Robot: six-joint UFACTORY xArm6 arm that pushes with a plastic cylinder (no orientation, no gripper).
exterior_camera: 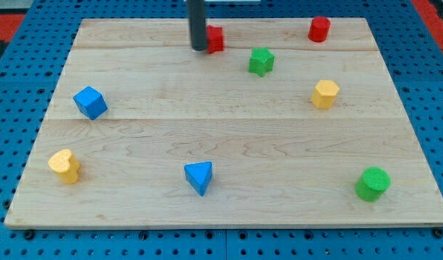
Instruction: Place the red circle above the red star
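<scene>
The red circle is a short cylinder near the view's top right of the wooden board. The red star lies near the top centre, partly hidden by the rod. My tip rests on the board right against the red star's left side. The red circle is far to the right of the star, at about the same height in the view.
A green star lies right of and below the red star. A yellow hexagon is at right, a green cylinder at bottom right, a blue triangle at bottom centre, a yellow heart at bottom left, a blue cube at left.
</scene>
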